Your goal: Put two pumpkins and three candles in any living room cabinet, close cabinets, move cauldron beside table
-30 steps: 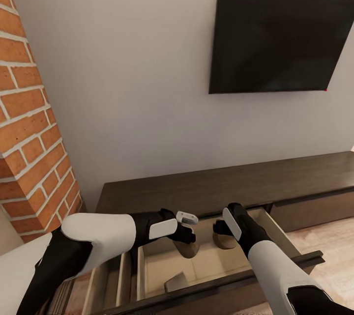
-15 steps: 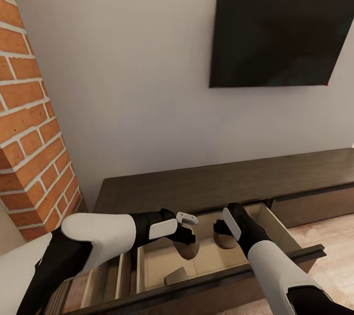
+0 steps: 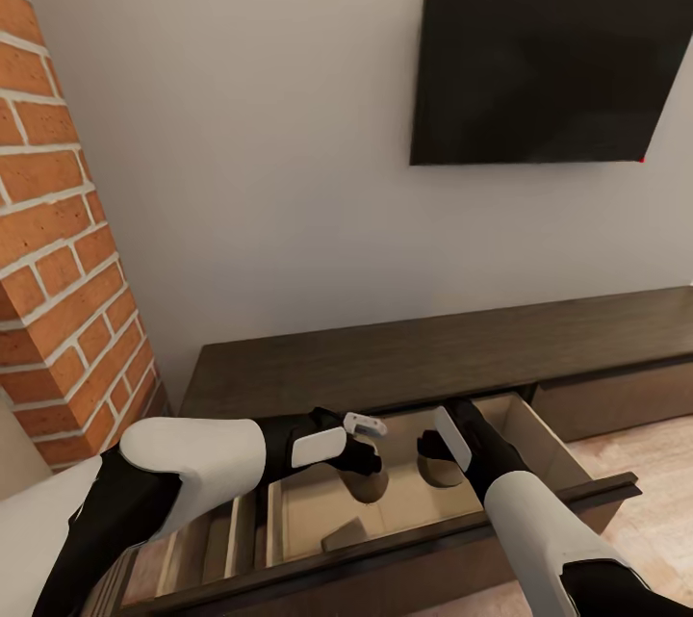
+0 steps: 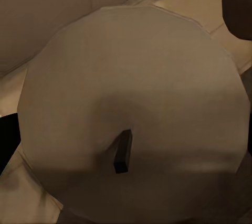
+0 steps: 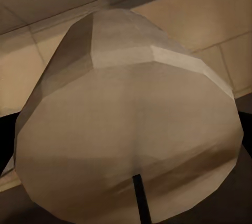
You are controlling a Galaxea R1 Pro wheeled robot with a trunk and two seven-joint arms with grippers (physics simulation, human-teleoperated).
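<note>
Two candles, left gripper (image 3: 369, 459) pinching one (image 3: 370, 485), right gripper (image 3: 430, 456) another (image 3: 441, 475), over open cabinet drawer (image 3: 404, 501)

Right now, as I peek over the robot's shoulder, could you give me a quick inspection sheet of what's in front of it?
Surface: dark wood cabinet, one drawer pulled open, tan inside.
Job's things: a candle under the left gripper, another candle under the right; a third candle lies tipped near the drawer front.
Clutter: nothing seen.
Grippers: left gripper and right gripper hang over the drawer; whether they are shut cannot be told.
Cables: nothing seen.
Surroundings: black TV on a grey wall, brick fireplace, wood floor.
</note>
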